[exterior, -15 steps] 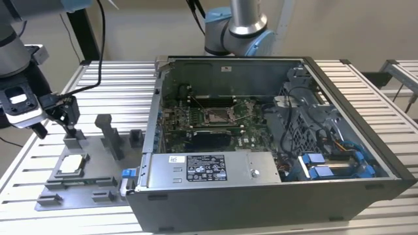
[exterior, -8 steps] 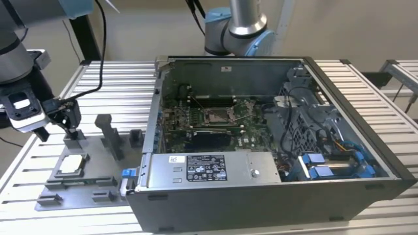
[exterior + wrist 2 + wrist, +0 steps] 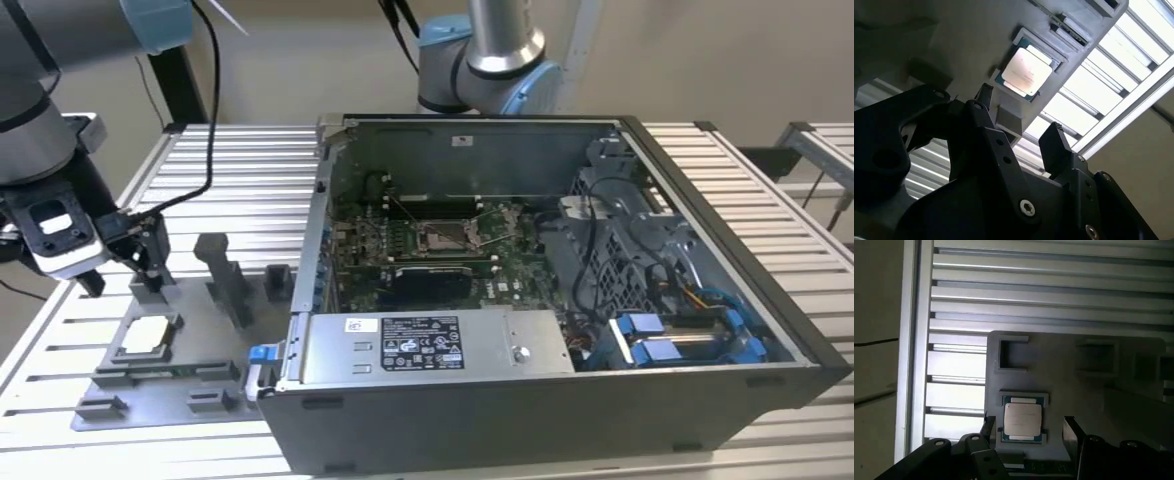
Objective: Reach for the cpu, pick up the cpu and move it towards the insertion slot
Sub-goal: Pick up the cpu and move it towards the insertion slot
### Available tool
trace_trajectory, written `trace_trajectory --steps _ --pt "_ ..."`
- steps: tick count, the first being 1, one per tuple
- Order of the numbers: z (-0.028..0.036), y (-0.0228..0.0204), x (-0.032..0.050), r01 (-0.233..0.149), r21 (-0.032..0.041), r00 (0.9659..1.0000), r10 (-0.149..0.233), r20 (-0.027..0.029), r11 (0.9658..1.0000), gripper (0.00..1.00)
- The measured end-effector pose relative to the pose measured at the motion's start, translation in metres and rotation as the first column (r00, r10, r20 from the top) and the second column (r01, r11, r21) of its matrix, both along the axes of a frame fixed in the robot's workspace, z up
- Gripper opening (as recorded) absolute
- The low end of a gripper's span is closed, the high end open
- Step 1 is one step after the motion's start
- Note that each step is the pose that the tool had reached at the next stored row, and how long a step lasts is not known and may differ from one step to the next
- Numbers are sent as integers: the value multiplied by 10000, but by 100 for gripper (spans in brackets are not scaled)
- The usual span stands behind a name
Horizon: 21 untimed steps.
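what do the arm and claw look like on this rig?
Arm: grey tubular links, pale blue joint caps, with a black cable running beside it. Claw: matte black, two angular fingers on blocky bodies with visible screw heads.

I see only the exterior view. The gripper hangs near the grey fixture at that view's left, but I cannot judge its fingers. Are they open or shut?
Observer: Open. In the second wrist view the gripper has its fingers apart, with nothing between them.
Operator: Do they touch the cpu?
Observer: No. In the first wrist view the cpu lies flat in a square nest of the grey fixture, apart from both fingers.
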State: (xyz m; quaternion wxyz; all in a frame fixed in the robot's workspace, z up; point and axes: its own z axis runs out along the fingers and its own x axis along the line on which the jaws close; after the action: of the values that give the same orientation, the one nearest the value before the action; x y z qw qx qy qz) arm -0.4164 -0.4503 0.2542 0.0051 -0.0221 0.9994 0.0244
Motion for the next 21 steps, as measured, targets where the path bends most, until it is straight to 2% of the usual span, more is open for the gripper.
trace_trajectory --steps 9,21 --pt "-140 -36 -11 -29 1 10000 29 0 10000 100" --pt "-307 -170 -14 -37 1 10000 37 2 10000 100"
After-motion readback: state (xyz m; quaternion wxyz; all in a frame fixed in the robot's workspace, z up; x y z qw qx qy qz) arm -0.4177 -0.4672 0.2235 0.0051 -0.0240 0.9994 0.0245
